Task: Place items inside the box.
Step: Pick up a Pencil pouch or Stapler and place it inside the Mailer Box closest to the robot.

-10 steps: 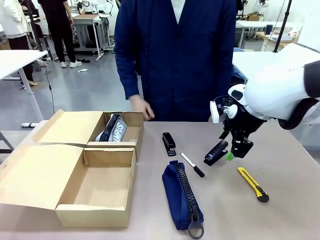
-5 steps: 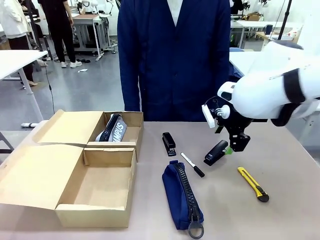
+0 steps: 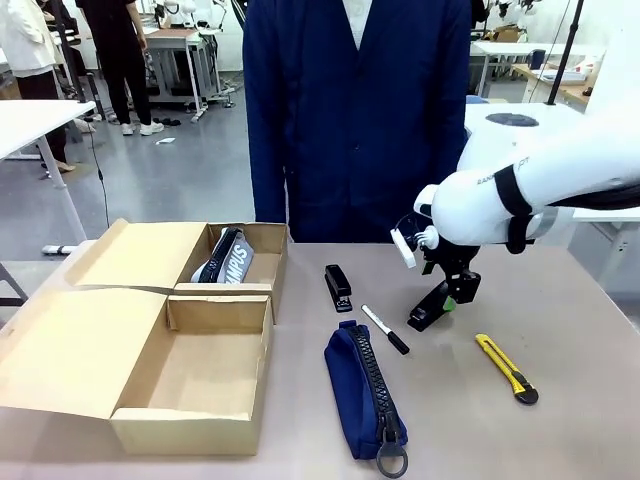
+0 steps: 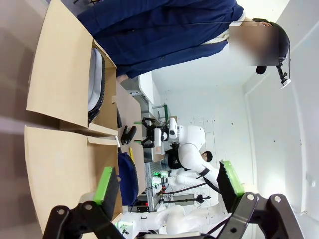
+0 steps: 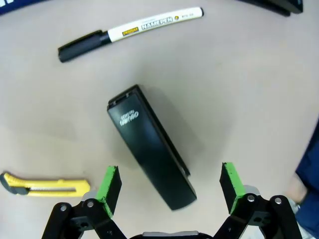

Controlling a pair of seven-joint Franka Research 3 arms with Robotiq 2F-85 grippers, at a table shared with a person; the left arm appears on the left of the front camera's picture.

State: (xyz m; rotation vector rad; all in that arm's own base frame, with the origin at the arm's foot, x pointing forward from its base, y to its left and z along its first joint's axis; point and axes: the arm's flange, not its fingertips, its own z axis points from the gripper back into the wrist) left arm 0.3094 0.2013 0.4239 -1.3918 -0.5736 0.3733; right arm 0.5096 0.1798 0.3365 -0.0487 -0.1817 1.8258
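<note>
Left tool (image 4: 167, 181) was open and held nothing. The box (image 3: 60, 360) sat at 9 o'clock of the navy pouch (image 3: 362, 395), flaps spread. A grey lettered pouch (image 3: 226, 258) lay in its far compartment and the near one had room. The small black stapler (image 3: 338, 288) and the marker (image 3: 385, 330) lay at 12 and 1 o'clock of the navy pouch.

Right tool (image 3: 452, 297) was open wide over the larger black stapler (image 5: 149, 144), gripping nothing.

Likely risks:
- The stapler lay diagonal to the jaws, so closing could twist or squirt it toward the marker, near at its 9 o'clock.
- A low carry could clip the box wall.

The yellow knife (image 3: 506, 368) lay well apart at 4 o'clock. Bare tabletop (image 3: 585, 320) gave room at 3 o'clock, and the person (image 3: 355, 120) stood at the 12 o'clock edge.
</note>
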